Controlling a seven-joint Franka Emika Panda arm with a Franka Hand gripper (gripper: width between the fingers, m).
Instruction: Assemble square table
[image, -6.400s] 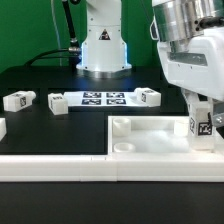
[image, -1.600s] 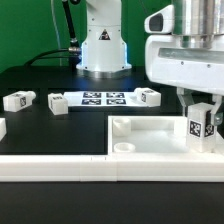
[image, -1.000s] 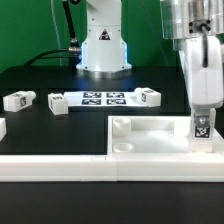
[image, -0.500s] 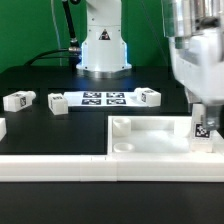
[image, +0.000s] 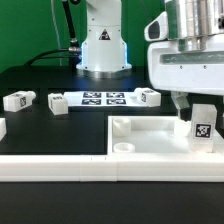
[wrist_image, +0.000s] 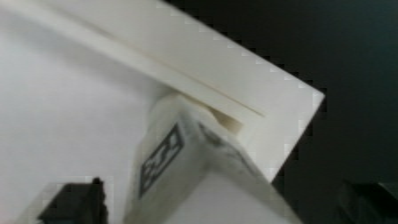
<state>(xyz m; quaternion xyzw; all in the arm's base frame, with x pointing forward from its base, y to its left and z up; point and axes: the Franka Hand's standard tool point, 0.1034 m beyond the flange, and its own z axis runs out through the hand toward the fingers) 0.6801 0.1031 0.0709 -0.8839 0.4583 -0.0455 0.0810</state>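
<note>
My claw (wrist_image: 221, 202) is wide open and holds nothing. The small white block leg with a black-and-white tag (image: 203, 126) stands between the dark fingers (wrist_image: 75, 200), and I see gaps on both sides. In the exterior view the leg leans a little at the 4 o'clock corner of the big white square plastic table top (image: 158, 139). Another small white leg (image: 148, 96) lies on the black table (image: 60, 130), at 12 o'clock from the top.
</note>
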